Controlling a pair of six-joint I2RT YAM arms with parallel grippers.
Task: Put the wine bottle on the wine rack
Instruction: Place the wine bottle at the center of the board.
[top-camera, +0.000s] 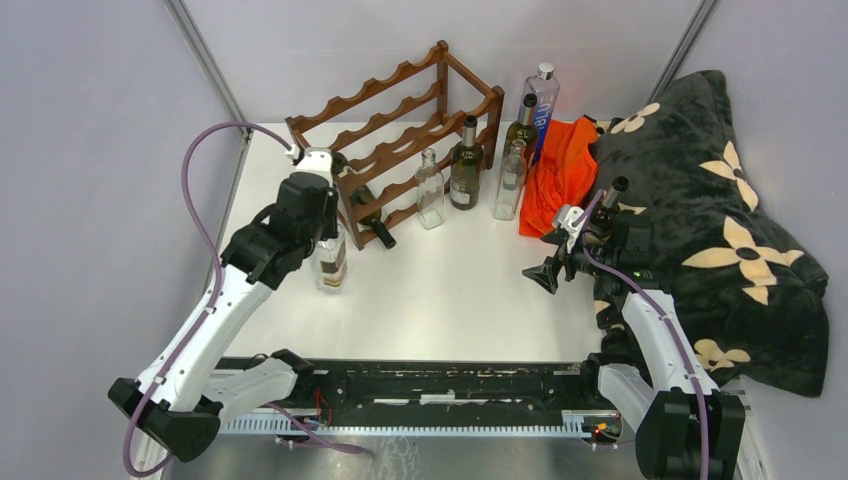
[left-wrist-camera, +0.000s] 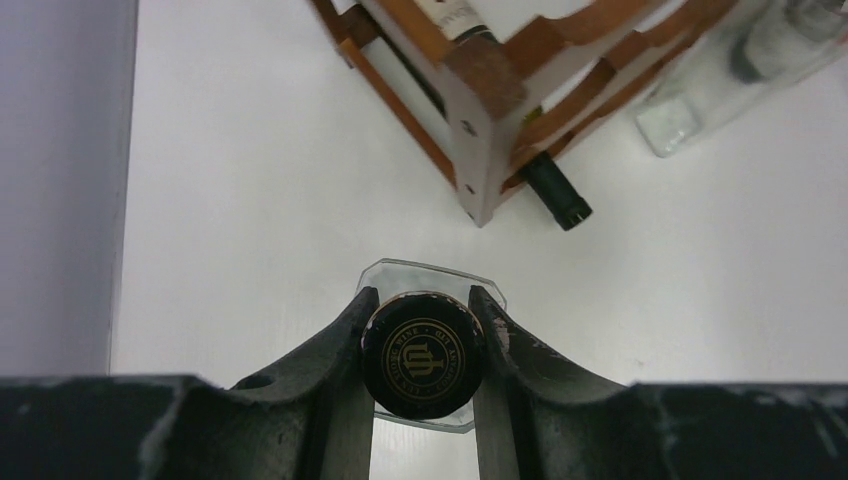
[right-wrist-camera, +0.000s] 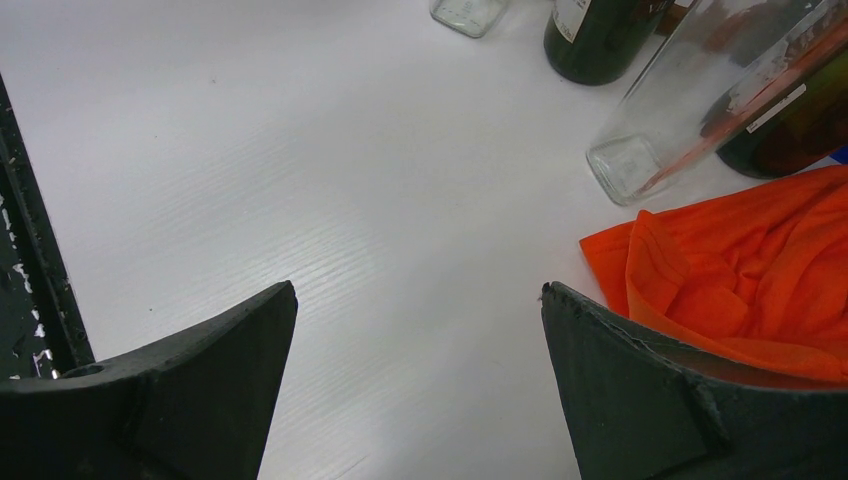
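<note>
From above, the left arm is bent over the worktop, and the left pincer sits on top of the wine bottle, which stands just beside the wine rack. In the left wrist view it squeezes the bottle's round black cap, with bare white room on both sides. In the right wrist view the right pincer is wide and holds nothing, near the orange cloth.
</note>
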